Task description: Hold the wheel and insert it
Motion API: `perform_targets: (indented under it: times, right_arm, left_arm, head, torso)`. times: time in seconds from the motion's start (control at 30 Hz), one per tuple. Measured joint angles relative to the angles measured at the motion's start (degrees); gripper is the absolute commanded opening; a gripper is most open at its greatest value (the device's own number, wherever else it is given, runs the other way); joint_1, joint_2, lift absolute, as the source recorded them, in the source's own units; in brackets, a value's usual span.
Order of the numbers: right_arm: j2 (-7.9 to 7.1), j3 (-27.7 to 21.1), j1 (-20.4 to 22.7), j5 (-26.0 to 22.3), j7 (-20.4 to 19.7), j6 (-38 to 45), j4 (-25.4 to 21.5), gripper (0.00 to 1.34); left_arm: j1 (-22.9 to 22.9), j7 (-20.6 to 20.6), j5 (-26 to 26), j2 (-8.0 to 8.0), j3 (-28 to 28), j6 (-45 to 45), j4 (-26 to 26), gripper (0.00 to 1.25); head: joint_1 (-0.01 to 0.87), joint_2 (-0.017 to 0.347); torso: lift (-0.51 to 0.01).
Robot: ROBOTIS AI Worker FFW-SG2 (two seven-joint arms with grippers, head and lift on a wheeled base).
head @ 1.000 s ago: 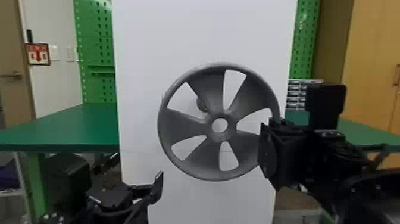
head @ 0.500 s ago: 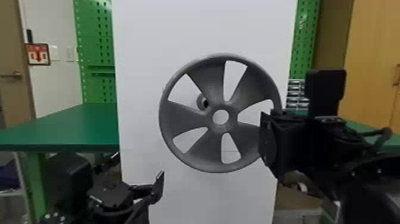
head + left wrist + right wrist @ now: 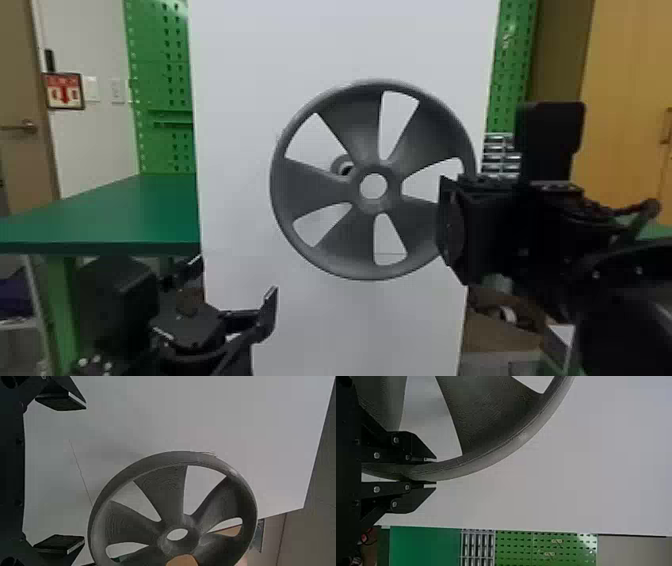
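White panel (image 3: pixel 250 100): upright, behind the wheel; we can't tell the gap between them.
Green table (image 3: pixel 125 210): behind, to the panel's left; more green at far right.
Wooden cabinet (image 3: pixel 620 100): far right, background.
Green pegboard (image 3: pixel 160 75): upright, both sides of panel.
Wheel (image 3: pixel 320 187): grey, five spokes, near upright, in front of panel, middle of head view; right part of rim in the right end effector, hub off the round fitting, so not inserted.
Right end effector (image 3: pixel 452 220): clenched on the rim; in right wrist view we see its fingers (image 3: pixel 421 460) on either side of it.
Left end effector (image 3: pixel 232 290): lower left, released, nothing between fingers; in left wrist view we see them spread wide, well apart.
Hub (image 3: pixel 374 205): open hole at wheel's centre, white seen through it.
Round fitting (image 3: pixel 337 165): on the panel, partly behind wheel; we see it through a spoke gap, just up and left of hub.
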Motion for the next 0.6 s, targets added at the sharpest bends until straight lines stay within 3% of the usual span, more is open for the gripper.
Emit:
perform_targets:
  times: [0.6]
  right_arm:
    - [0.0,-0.2,-0.2,-0.9,-1.9,0.2,0.0,0.17]
  left_arm:
    - [-0.2,0.0,0.0,0.01,-0.1,0.0,0.1,1.15]
  head:
    - [0.21,0.009]
  torso:
    - [-0.442]
